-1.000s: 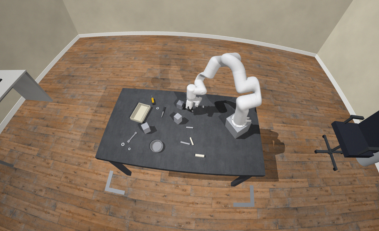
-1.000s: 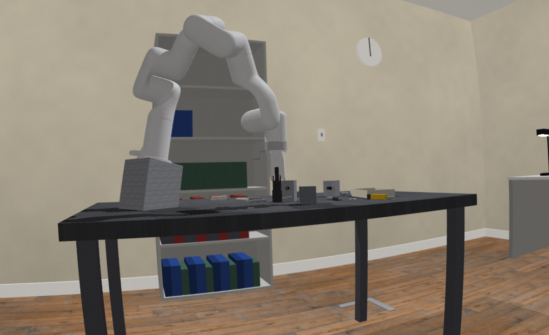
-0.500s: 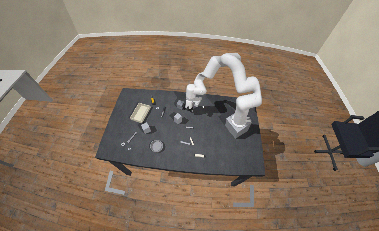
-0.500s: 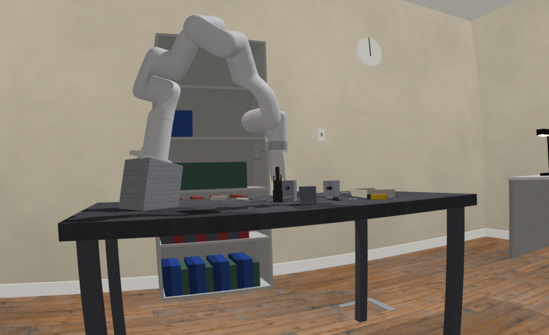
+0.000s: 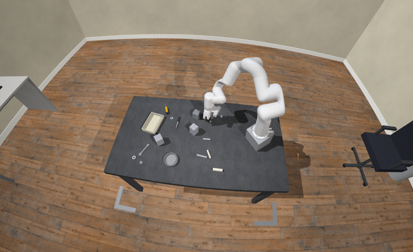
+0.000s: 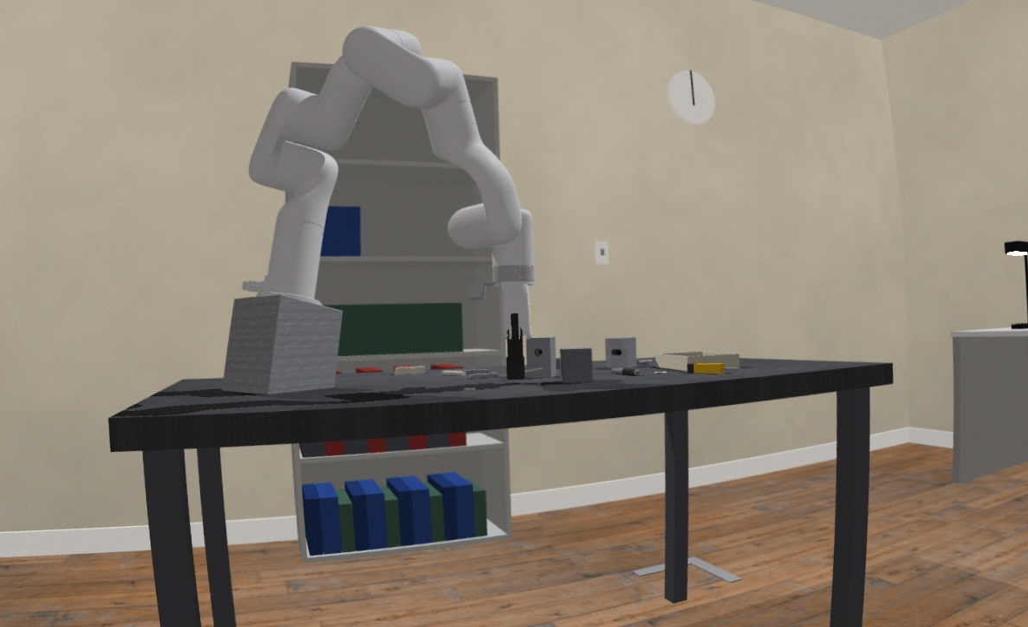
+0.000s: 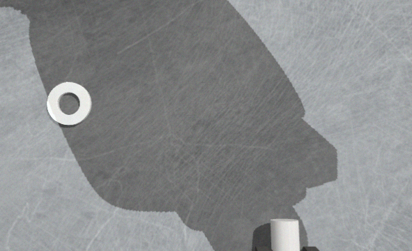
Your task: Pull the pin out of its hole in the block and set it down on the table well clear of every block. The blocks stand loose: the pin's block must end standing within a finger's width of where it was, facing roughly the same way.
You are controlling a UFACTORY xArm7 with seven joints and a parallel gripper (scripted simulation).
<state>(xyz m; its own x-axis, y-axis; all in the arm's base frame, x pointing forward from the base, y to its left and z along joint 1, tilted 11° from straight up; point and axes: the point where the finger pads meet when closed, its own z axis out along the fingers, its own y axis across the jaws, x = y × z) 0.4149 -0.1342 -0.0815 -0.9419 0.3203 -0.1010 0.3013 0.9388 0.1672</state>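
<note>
My gripper [image 5: 207, 118] points straight down at the back of the dark table, just right of a grey block [image 5: 196, 113], and stands low over the table top. It is shut on the pin, a short pale cylinder whose end shows at the bottom of the wrist view [image 7: 284, 234] between the dark fingertips. In the side view the black fingers [image 6: 514, 366] stand just left of that block [image 6: 541, 355], which shows a round hole in its face. The pin is clear of the hole. Two more grey blocks [image 5: 194, 128] [image 5: 158, 139] stand further forward on the table.
A white washer [image 7: 69, 103] lies on the table near the gripper, also in the overhead view [image 5: 221, 116]. A cream tray [image 5: 152, 122], a yellow-handled tool [image 5: 166, 109], a pen [image 5: 177, 121], a round dish [image 5: 170, 159], bolts, nuts and small wooden and metal bars lie about. The arm's base [image 5: 259, 138] stands at the right.
</note>
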